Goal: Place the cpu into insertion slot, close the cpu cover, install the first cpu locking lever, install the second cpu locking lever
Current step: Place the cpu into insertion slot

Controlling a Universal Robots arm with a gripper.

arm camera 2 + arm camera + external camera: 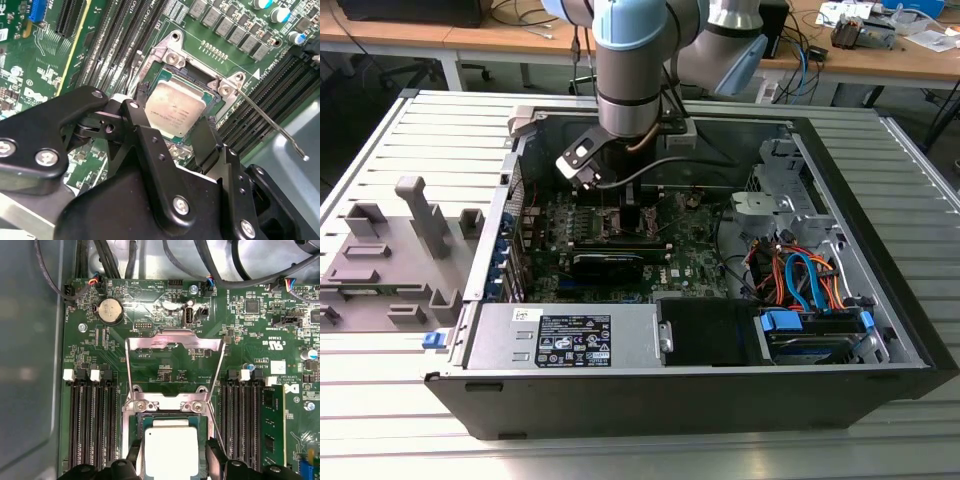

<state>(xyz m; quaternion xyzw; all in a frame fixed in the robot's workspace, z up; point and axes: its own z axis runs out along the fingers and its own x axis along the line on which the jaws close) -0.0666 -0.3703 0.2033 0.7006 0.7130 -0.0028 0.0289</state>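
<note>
Grey slatted desk (380, 400) carrying an open computer case (700, 395). In the exterior view a grey fixture block (390, 255) sits at the case's 9 o'clock. The power supply carries a white printed label (575, 335). Arm reaches into the case. The hand (169, 120) is spread, with fingers (215, 457) flanking the cpu (170, 447). The cpu lies flat in the insertion slot (165, 401). The cpu cover (172, 342) is swung open.
</note>
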